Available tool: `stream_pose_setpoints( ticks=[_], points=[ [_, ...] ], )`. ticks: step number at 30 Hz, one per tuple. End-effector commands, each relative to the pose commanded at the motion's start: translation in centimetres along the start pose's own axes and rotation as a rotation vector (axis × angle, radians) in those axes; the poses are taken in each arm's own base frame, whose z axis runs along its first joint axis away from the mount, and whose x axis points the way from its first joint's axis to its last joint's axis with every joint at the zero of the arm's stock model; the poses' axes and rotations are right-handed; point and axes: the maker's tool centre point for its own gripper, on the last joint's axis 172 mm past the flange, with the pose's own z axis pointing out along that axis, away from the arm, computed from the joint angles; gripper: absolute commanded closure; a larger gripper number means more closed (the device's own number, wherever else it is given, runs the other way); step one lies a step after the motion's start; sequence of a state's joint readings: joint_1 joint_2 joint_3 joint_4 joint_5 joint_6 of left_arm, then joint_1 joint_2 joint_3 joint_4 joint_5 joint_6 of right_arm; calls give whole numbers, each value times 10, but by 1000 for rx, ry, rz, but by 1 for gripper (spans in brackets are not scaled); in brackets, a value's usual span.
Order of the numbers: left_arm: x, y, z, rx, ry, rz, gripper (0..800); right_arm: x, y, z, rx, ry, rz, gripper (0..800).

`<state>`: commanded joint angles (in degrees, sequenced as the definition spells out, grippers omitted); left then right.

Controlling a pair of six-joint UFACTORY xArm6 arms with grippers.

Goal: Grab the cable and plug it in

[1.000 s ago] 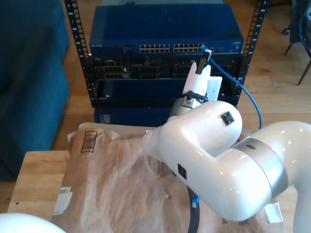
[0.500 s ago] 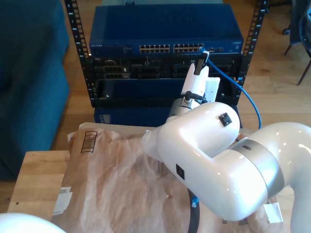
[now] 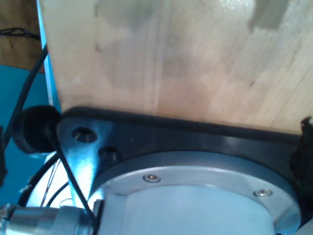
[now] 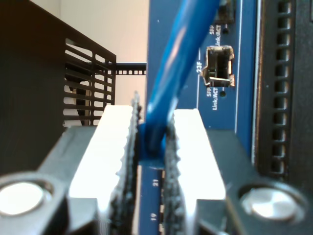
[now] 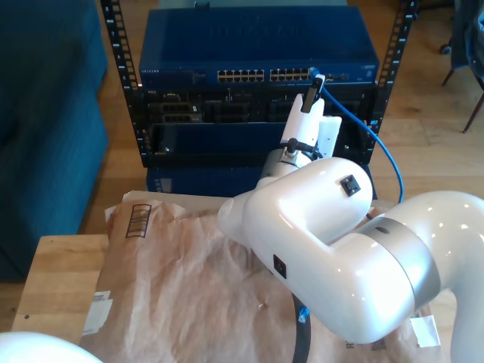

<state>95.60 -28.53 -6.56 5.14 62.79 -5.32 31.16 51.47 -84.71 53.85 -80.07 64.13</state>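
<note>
While my second gripper is pinching the cable just behind its plug, at the switch (about 1 o'clock in the exterior view), the light cord is bending softly; my first gripper's fingers I cannot tell.

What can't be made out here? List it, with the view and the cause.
- Cable plug: second wrist view, hidden between my second gripper's fingers.
- Whether the plug is in a switch port: exterior view, too small and behind the gripper.
- My first gripper's state: first wrist view, aimed at wood and a metal base.
</note>
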Motion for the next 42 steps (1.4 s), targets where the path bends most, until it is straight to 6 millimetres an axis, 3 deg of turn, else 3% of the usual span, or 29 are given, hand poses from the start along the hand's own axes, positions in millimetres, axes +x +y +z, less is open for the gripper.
stream_pose_setpoints(
  ticks=[42],
  points=[
    [0,0,0,0,0,0,0,0,4,6,-5,4,7,800]
  ],
)
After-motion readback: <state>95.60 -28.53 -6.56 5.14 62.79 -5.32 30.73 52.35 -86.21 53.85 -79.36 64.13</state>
